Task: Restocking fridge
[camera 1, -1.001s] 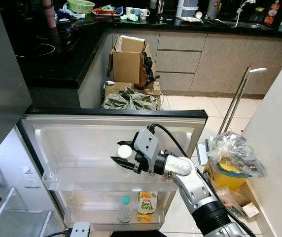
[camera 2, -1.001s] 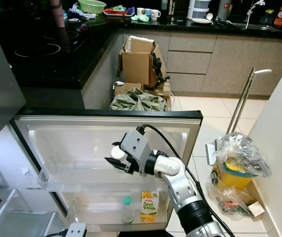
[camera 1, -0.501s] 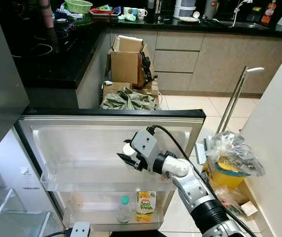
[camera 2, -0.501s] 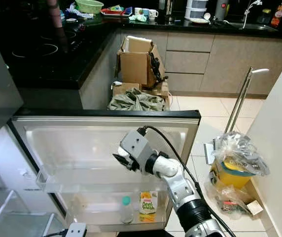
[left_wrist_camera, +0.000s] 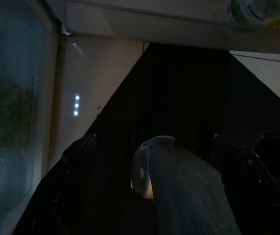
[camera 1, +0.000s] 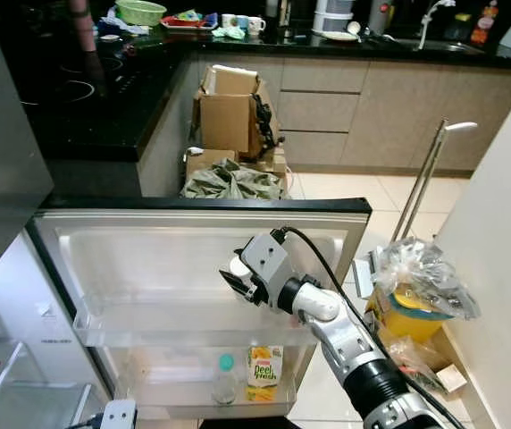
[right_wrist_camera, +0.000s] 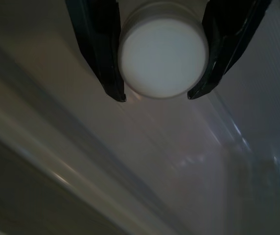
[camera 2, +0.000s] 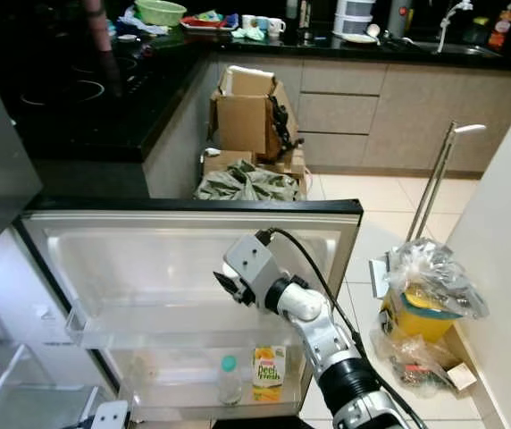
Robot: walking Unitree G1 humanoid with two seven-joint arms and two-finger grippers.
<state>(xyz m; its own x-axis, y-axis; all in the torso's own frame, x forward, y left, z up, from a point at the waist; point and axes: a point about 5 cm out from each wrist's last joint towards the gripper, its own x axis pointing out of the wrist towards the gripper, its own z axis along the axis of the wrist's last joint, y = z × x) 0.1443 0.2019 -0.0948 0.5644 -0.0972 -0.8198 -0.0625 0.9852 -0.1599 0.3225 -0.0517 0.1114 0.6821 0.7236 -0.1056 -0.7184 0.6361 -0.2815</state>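
- The right end effector (camera 1: 240,279) has drawn back toward the right side of the open fridge door (camera 1: 148,259) over the last second; before, it reached further left across the door's upper shelf (camera 1: 148,326).
- Its 2 black fingers (right_wrist_camera: 98,49) pinch a small white round container (right_wrist_camera: 163,59), one on each side. The container sits high over the upper shelf, near the door's inner wall and not resting on anything.
- The wrist has also turned, so the container's white face, plain to the head camera before, is now mostly hidden behind the silver wrist housing.
- My reading: the container is not yet stocked; the arm seems to be re-aiming for a spot on the upper shelf.
- The lower door shelf (camera 1: 193,407) already carries a clear bottle with a green cap (camera 1: 224,380) and an orange juice carton (camera 1: 263,374), side by side.
- The left end effector (left_wrist_camera: 150,166) hangs idle in shade; I cannot tell its finger state.
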